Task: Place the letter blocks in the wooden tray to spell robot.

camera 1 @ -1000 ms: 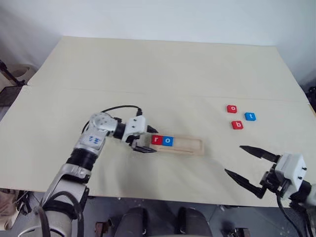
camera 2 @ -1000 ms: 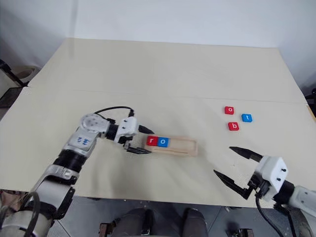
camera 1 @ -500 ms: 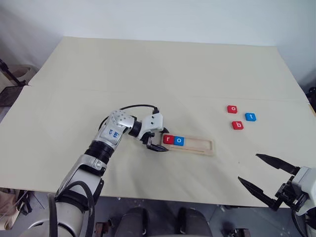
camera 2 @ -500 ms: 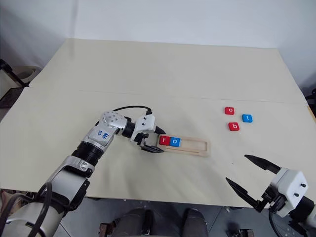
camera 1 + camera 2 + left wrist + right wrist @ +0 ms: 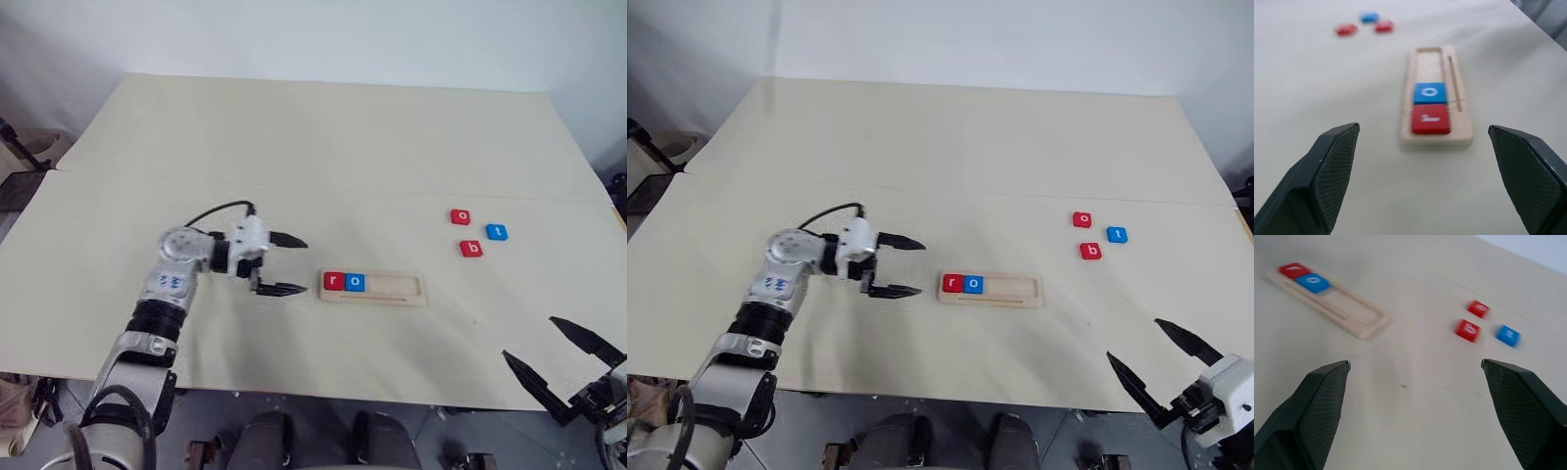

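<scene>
- Risk: the red "b" tile (image 5: 471,248) lies close beside the red "o" tile (image 5: 460,216) and the blue "t" tile (image 5: 497,232); widely spread fingers coming down on it could nudge a neighbour.
- Risk: the long pale wooden tray (image 5: 373,288) sits loose on the cream table (image 5: 323,137); seating a block could shift it.
- Left gripper (image 5: 283,264): fingers spread wide, empty, just beside the tray's "r" end, not touching.
- Right gripper (image 5: 557,366): fingers wide apart, empty, at the table's near edge, well apart from the loose tiles.
- Tray holds red "r" (image 5: 334,282) and blue "o" (image 5: 355,283); three places remain.
</scene>
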Available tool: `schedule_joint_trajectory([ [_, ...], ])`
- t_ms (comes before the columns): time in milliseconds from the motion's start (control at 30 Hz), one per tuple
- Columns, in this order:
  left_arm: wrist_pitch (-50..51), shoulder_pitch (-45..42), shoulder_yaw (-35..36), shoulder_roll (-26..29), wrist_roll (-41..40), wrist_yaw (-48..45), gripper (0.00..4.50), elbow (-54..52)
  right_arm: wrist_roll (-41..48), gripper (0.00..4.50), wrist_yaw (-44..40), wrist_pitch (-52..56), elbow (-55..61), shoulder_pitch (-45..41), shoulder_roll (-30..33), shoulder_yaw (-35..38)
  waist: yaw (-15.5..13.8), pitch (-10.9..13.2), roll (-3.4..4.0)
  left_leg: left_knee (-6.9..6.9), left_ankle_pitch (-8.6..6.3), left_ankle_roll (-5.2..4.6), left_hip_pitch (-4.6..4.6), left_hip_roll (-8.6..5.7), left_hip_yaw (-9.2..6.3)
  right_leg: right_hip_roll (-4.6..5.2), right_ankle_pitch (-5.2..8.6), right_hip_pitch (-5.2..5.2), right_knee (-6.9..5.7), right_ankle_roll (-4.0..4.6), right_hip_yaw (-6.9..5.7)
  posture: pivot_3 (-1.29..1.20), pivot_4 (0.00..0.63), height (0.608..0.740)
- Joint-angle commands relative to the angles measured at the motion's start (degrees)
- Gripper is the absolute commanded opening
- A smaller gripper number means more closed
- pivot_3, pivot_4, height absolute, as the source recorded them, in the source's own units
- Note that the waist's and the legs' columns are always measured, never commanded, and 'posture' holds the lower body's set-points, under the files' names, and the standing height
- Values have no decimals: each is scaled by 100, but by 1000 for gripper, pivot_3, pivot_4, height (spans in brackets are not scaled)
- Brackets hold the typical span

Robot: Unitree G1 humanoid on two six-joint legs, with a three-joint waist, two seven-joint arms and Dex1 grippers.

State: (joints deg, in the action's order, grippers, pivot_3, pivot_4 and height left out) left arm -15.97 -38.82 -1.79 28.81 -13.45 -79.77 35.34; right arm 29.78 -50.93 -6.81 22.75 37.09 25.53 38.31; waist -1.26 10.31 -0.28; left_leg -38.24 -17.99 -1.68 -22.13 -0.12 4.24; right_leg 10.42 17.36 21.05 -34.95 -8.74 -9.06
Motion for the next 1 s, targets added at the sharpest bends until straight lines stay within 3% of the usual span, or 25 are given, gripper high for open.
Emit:
schedule_joint_trajectory([
  [33,87,267,324,284,-358,-269,4476,13,43,4500,174,-208,-157,-20,-108,177,3,-1,1,1,0,0,0,-1,1,0,0,0,0,0,0,0,150,740],
  [267,547,868,634,384,-750,-51,4476,-788,-48,4500,648,71,-124,-688,33,-218,2,-1,1,-3,-1,-2,1,9,-4,2,0,-3,-3,0,3,0,150,740],
  [500,1084,1447,734,376,-976,445,4476,-1912,-9,4500,1793,2071,-162,-2312,885,-723,58,-4,7,-5,1,0,2,24,-3,0,1,1,-12,1,5,0,150,740],
  [633,1280,1814,823,355,-1040,865,4476,-2477,-102,4500,2386,3622,-625,-3824,1406,-1379,110,-4,6,-8,0,0,0,23,-1,2,0,-1,-7,1,6,0,150,740],
  [800,1534,2114,912,279,-1132,1321,4476,-2978,-269,4500,2956,4818,-1166,-5133,1430,-1907,105,-4,7,-5,1,1,-8,21,-17,2,1,0,-9,2,-6,0,150,740],
  [1000,1509,2307,942,238,-1118,1620,4476,-3262,-431,4500,3290,5470,-1287,-5650,1399,-2089,100,-4,7,-5,1,0,-15,10,-17,6,0,2,-5,1,-7,0,150,740],
])
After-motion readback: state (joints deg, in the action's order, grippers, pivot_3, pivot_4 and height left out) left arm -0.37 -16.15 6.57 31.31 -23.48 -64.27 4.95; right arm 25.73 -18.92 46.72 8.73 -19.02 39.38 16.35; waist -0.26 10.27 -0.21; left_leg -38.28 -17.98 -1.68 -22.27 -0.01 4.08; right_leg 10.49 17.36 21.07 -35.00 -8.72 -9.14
